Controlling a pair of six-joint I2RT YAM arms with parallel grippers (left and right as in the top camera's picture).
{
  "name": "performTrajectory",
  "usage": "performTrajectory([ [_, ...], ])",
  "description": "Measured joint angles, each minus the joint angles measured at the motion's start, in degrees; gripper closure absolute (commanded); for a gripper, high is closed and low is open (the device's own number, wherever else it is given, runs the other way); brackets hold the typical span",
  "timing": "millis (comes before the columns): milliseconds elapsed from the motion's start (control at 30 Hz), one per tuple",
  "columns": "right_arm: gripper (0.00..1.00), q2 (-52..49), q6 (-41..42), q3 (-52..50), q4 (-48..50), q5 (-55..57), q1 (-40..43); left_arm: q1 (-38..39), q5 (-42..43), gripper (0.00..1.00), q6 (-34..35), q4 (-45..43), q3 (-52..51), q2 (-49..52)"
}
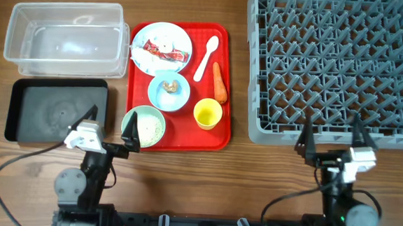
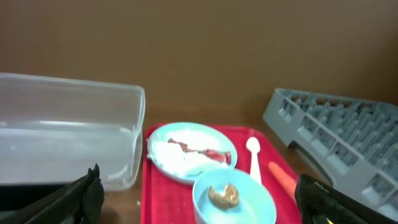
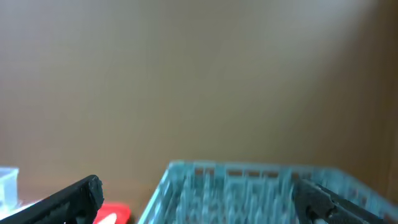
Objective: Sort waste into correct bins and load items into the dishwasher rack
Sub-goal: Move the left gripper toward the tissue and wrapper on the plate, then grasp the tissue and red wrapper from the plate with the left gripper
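Two grippers move at the near table edge, both spread wide and holding nothing.
Clear tub (image 1: 66, 38) and black tray (image 1: 54, 111) sit left. The left gripper (image 1: 111, 125) partly covers the green bowl (image 1: 148, 127), its rice still easy to make out. On the red tray (image 1: 225, 93): wrapper (image 1: 164, 51) on plate (image 1: 154, 33), scrap bowl (image 1: 168, 91), cup (image 1: 208, 113), spoon (image 1: 207, 56), carrot (image 1: 219, 82). Then the rack (image 1: 337, 65), blurred in the wrist view of the right gripper (image 1: 332, 135).

dishwasher rack (image 3: 261, 190): blurry greyish grid, sits low, center to right
red tray (image 3: 113, 214): just a corner, bottom left
clear tub (image 3: 7, 182): sliver, far left edge
right gripper (image 3: 196, 188): black fingers spread wide
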State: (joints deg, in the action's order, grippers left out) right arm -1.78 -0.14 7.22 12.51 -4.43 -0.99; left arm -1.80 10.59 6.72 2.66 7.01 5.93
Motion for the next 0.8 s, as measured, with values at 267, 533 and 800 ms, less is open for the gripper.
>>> performTrajectory([
  [267,0.0,-16.7,-8.2,15.4,-7.3,0.0,0.0,-0.1,1.7,0.0,0.0,17.1,27.3,26.8],
  [533,0.0,-38.7,-9.6,37.2,-24.8,-2.7,0.0,4.0,1.7,0.0,0.0,45.3,66.3,60.3],
  [800,0.0,-59.8,-9.6,60.7,-45.5,-6.5,0.0,11.0,2.7,0.0,0.5,62.8,88.5,83.2],
])
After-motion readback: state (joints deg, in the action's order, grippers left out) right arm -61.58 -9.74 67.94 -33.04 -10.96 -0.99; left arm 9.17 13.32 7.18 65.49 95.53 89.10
